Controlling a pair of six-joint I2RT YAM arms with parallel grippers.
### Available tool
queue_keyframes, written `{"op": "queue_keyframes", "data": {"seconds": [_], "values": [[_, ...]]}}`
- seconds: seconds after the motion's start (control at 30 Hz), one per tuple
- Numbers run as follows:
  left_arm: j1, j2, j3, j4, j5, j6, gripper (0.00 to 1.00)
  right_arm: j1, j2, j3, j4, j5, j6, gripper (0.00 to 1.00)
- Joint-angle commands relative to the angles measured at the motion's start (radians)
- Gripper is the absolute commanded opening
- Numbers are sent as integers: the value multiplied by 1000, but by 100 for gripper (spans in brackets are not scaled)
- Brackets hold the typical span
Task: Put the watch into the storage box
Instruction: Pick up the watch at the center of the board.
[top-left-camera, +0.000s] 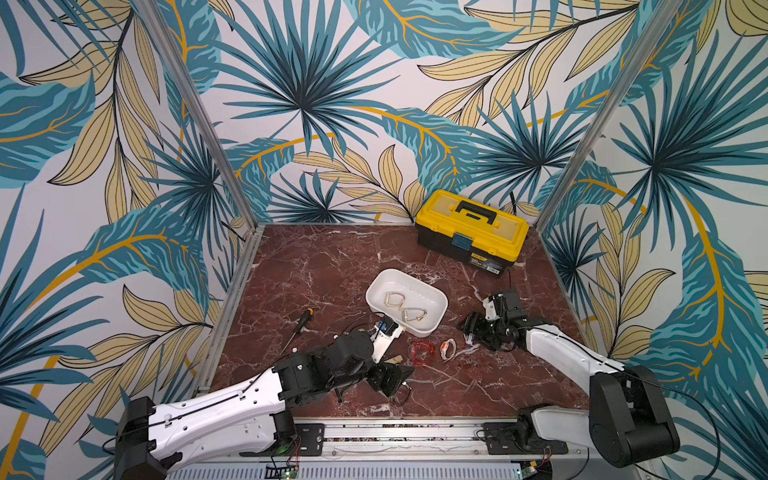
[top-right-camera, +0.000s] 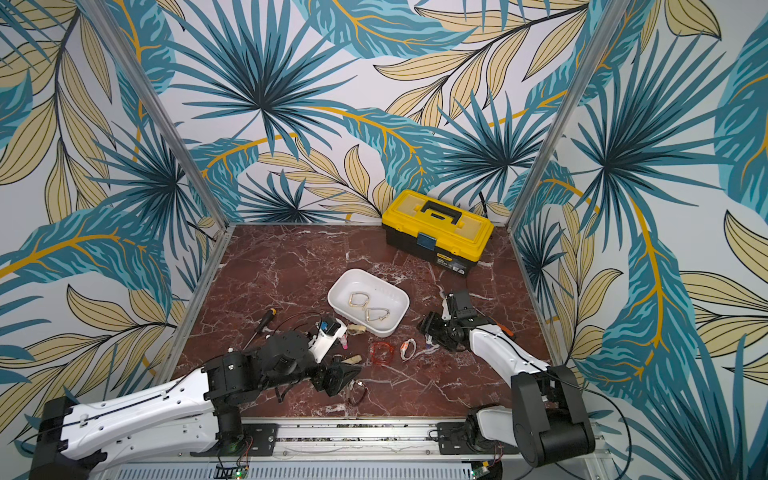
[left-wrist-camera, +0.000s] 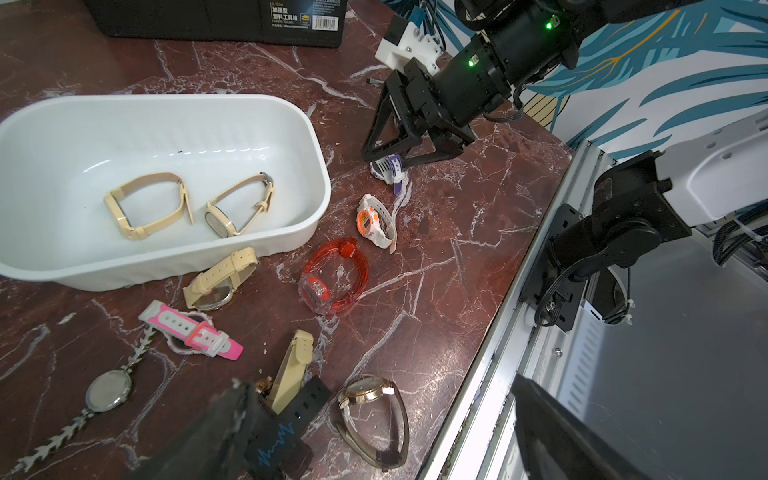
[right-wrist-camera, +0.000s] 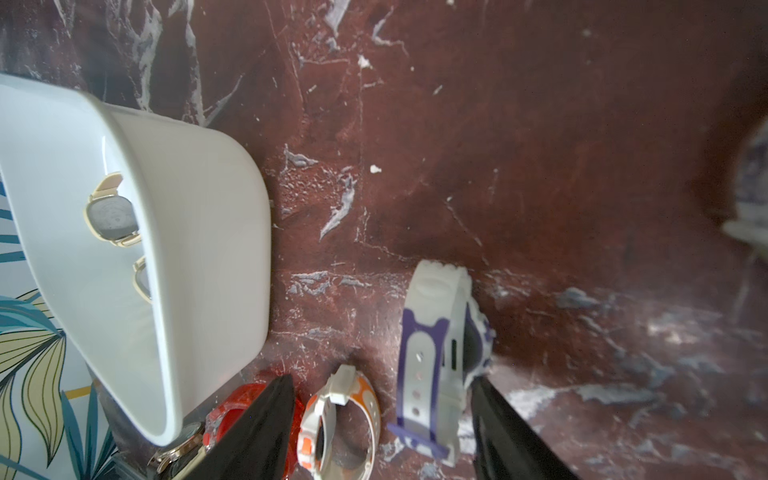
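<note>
The storage box (top-left-camera: 399, 282) (left-wrist-camera: 166, 137) is a white tub mid-table holding two beige watches (left-wrist-camera: 145, 203) (left-wrist-camera: 237, 208). To its right, a purple-and-white watch (top-left-camera: 468, 340) (left-wrist-camera: 388, 168) (right-wrist-camera: 432, 353) lies on the marble. My right gripper (top-left-camera: 470, 328) (left-wrist-camera: 390, 160) (right-wrist-camera: 382, 380) is down over it, open. In the right wrist view one finger is next to the watch's case. The other finger stands beside an orange-and-white watch (right-wrist-camera: 340, 419) (left-wrist-camera: 372, 220). My left gripper (top-left-camera: 392, 380) (left-wrist-camera: 380, 384) hangs open near the table's front, holding nothing.
A yellow-and-black toolbox (top-left-camera: 471, 230) stands at the back right, and a screwdriver (top-left-camera: 299, 328) lies at the left. Loose watches lie in front of the tub: red translucent (left-wrist-camera: 334, 274), pink (left-wrist-camera: 195, 332), beige (left-wrist-camera: 220, 278), silver chain (left-wrist-camera: 104, 390), dark-strapped (left-wrist-camera: 370, 415).
</note>
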Motion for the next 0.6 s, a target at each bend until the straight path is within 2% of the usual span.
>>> {"op": "queue_keyframes", "data": {"seconds": [0.0,0.27,0.43,0.57], "values": [[-3,8,55,-8,-11,20,100,-13,18,-25,47,-36,-19,68],[-3,16,62,-4,-10,29,100,-31,45,-43,117,-69,-26,59],[-3,18,67,-8,-16,32,100,-42,61,-47,138,-83,-34,46],[-3,13,71,-13,-20,34,100,-51,86,-49,163,-105,-35,25]]}}
